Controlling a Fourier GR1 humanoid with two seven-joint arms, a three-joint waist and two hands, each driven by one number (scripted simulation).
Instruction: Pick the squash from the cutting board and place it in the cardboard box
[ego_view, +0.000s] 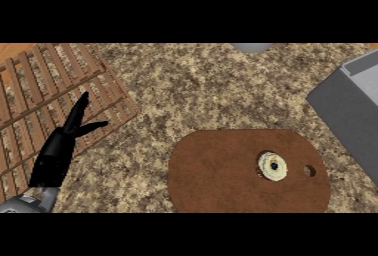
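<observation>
While squash (272, 166) rests on cutting board (221, 175); left hand (60, 145) open.

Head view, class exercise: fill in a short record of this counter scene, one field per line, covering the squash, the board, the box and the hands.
squash: pale round piece lying on the board, near its right side
cutting board: brown, rounded, with a small hole by its right edge
grey box: at right edge, apart from the board
wooden rack: upper left
left hand: open, fingers straight, over the rack's edge
right hand: not in view
</observation>
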